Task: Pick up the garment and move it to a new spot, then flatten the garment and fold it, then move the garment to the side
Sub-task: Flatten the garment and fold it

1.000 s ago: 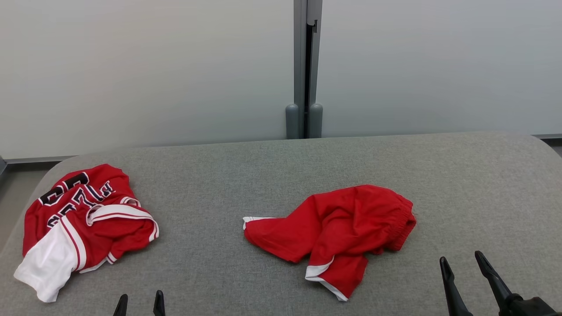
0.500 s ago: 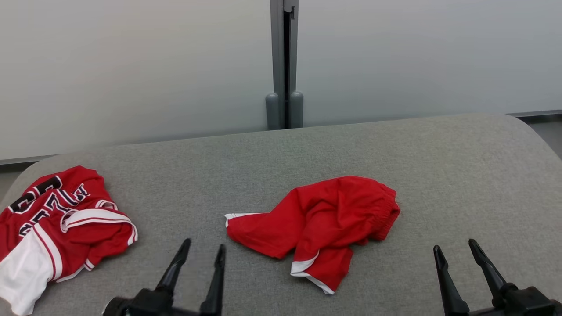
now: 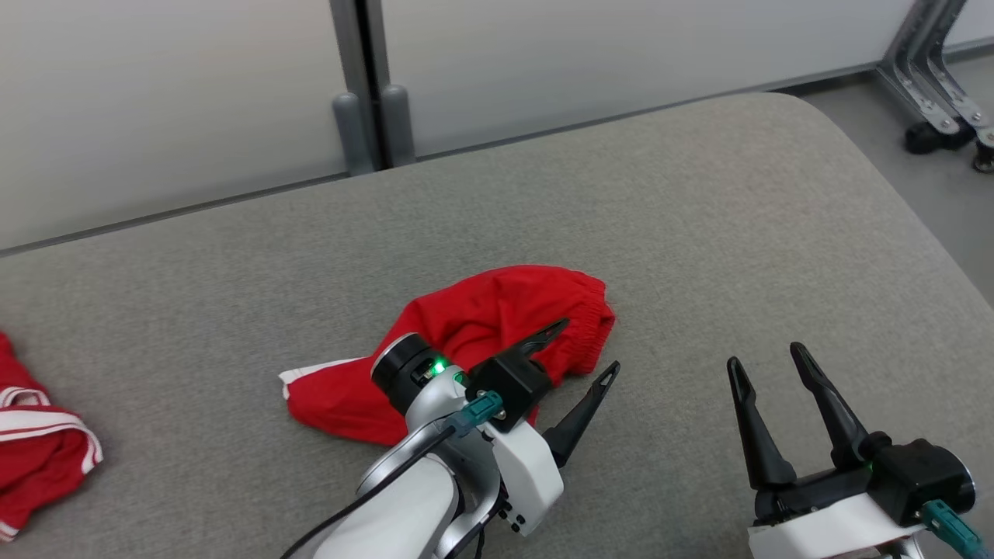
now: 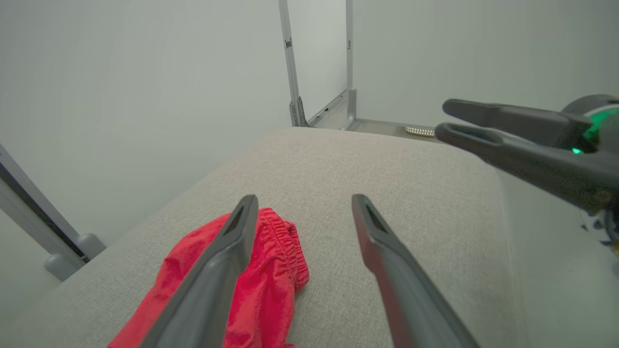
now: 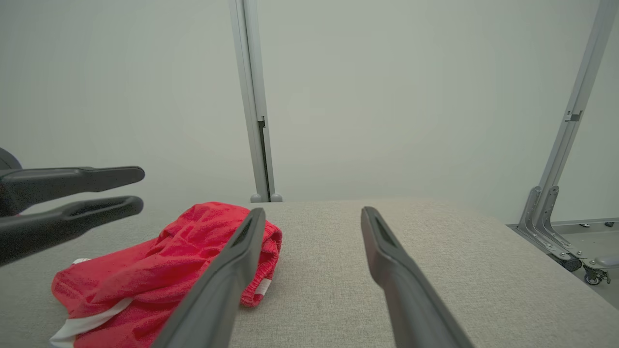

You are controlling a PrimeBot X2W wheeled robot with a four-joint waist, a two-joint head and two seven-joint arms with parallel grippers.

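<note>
Grey padded table [image 3: 699, 194] — crumpled red shorts [image 3: 481, 310], red-white jersey [image 3: 39, 458] on it.

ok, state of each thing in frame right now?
Red fabric shorts with white trim: bunched on the grey padded table, not gripped.
Left gripper: fingers open, at the shorts' waistband.
Right gripper: fingers open, empty, beside the shorts.
Red-and-white jersey: crumpled, on the table at the robot's left.

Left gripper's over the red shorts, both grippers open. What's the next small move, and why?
Probably lower the left gripper onto the waistband end of the red shorts and close. Its jaws stand open, one finger over cloth, one over bare grey cushion, and the right wrist view shows it above the fabric: nothing gripped yet.
</note>
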